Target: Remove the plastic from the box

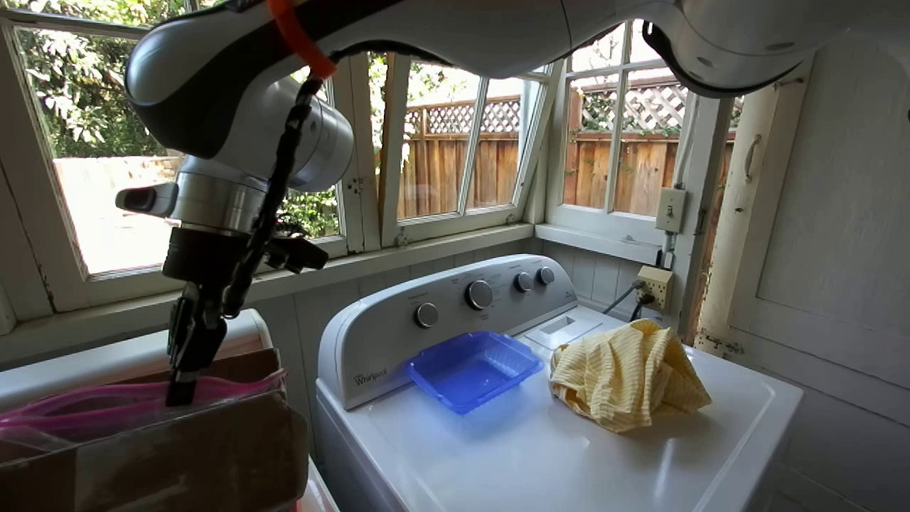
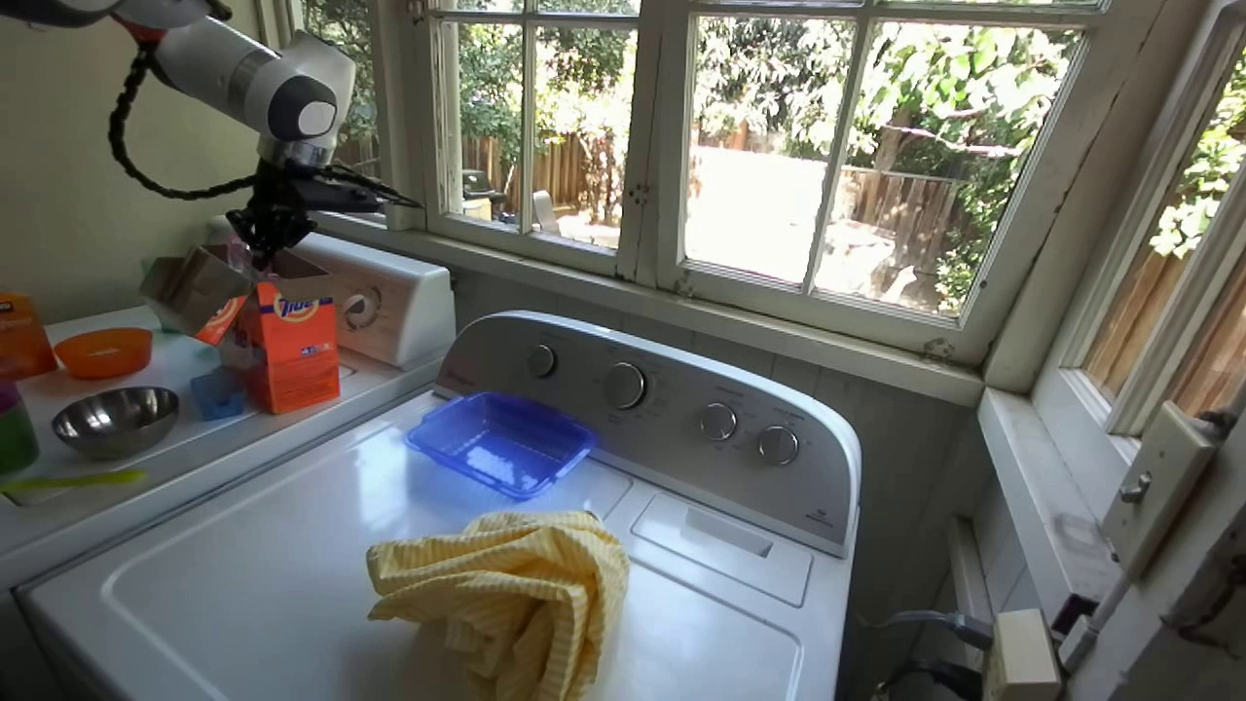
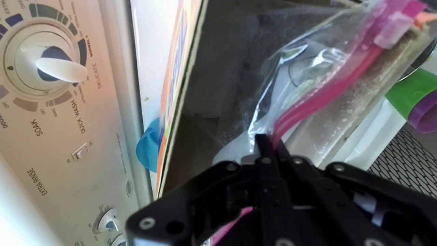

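Note:
The plastic, a see-through bag with a pink-magenta rim (image 3: 317, 97), sits in the mouth of the box. In the wrist view the rim runs in between the fingertips of my gripper (image 3: 273, 146), which is shut on it. An exterior view has the gripper (image 1: 182, 390) pointing down at the pink rim of the plastic (image 1: 92, 409). The box (image 1: 178, 455) shows plain brown cardboard there, its top open. Seen in an exterior view, the box (image 2: 300, 350) has an orange printed face and a raised brown flap. Most of the bag's lower part is hidden inside.
A blue tray (image 1: 473, 370) and a yellow cloth (image 1: 629, 377) lie on the washer beside the box. Around the box stand a metal bowl (image 2: 115, 421), an orange bowl (image 2: 104, 352) and a small blue cup (image 2: 217, 393). A control panel (image 2: 360, 302) rises behind it.

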